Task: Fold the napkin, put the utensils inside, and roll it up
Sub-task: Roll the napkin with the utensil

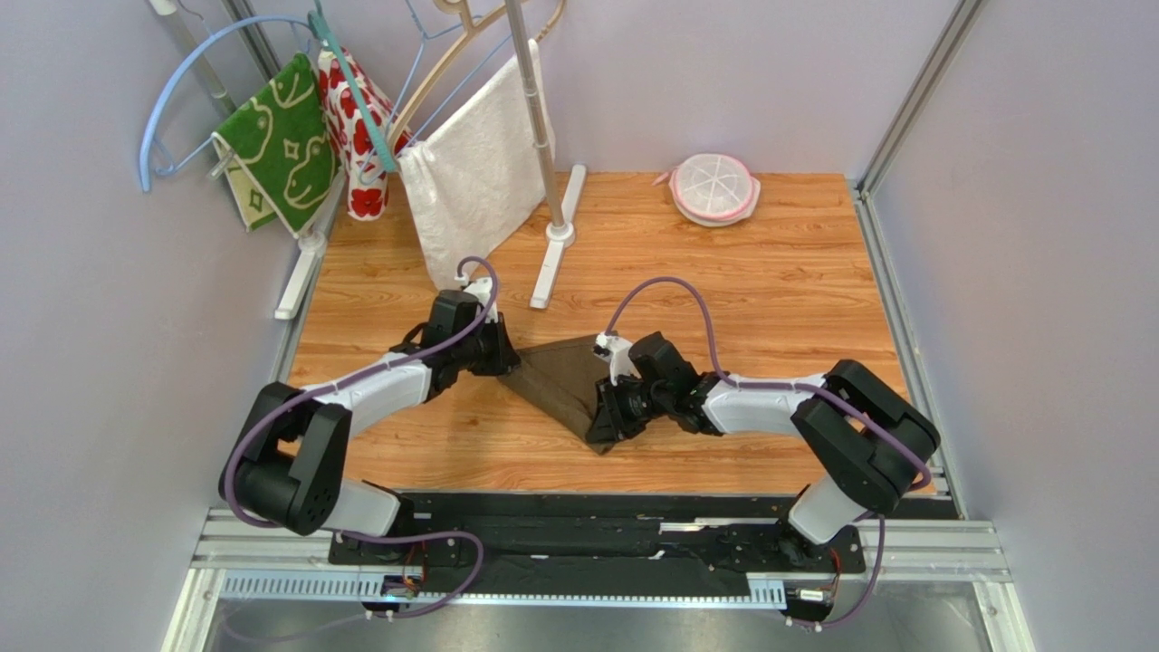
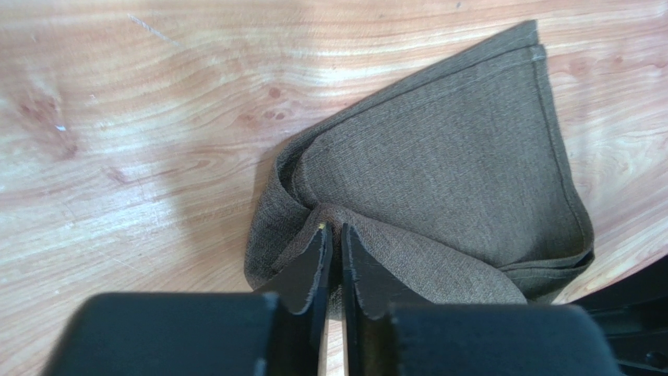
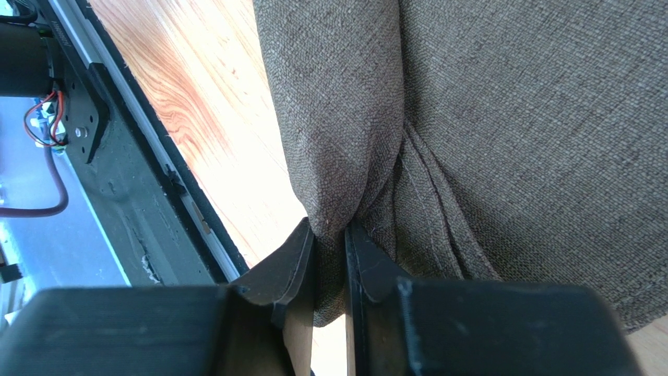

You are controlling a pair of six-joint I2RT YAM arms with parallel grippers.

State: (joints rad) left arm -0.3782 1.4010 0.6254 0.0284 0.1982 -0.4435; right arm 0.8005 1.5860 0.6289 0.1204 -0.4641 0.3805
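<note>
The dark brown napkin [image 1: 561, 381] lies bunched and folded on the wooden table between my two arms. My left gripper [image 1: 501, 364] is shut on its left corner; in the left wrist view the fingertips [image 2: 323, 239] pinch a fold of the napkin [image 2: 439, 157]. My right gripper [image 1: 608, 419] is shut on the napkin's near right corner; in the right wrist view [image 3: 330, 235] the cloth [image 3: 510, 117] hangs bunched between the jaws. The orange utensils are out of view.
A rack [image 1: 551, 177] stands at the back left with a white towel [image 1: 476, 163], a green patterned cloth [image 1: 283, 136] and a red patterned cloth [image 1: 357, 129]. A pink and white lidded dish [image 1: 714, 188] sits at the back. The table's near edge rail [image 3: 141, 164] runs close to the right gripper.
</note>
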